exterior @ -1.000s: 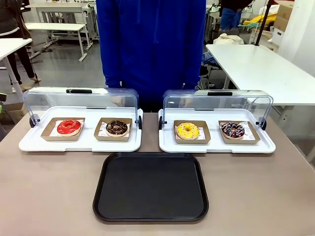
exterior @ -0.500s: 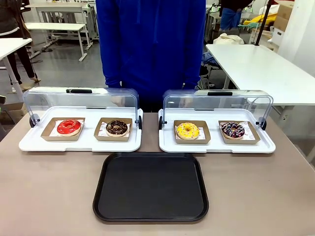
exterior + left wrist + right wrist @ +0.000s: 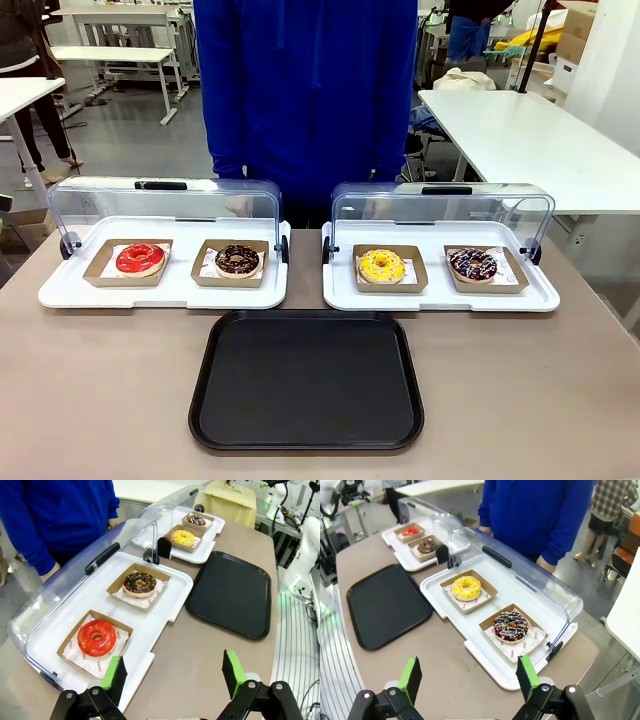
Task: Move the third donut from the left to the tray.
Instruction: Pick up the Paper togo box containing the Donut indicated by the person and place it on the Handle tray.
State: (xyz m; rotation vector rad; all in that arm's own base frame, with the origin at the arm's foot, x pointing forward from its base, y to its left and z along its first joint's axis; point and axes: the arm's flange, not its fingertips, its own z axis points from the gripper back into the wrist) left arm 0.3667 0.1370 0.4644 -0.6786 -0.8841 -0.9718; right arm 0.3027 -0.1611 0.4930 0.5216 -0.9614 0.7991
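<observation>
Yellow donut (image 3: pixel 381 265) sits in its cardboard holder (image 3: pixel 418 281) on the right-hand white display tray (image 3: pixel 440 299), just right of centre in the front view, clear lid (image 3: pixel 440 206) flipped up. Black tray (image 3: pixel 306 380) lies on the tabletop (image 3: pixel 110 390) at lower centre, just in front. Left pincer (image 3: pixel 174 666) and right pincer (image 3: pixel 469 672) both hang spread wide, gripping nothing, at the bottom of their wrist views

1. Open-plan lab or workshop hall, not a shop or home.
2. Rows of plain white worktops (image 3: pixel 520 135) behind; bare grey floor (image 3: pixel 130 130).
3. Cardboard boxes (image 3: pixel 577 40) at far right.
</observation>
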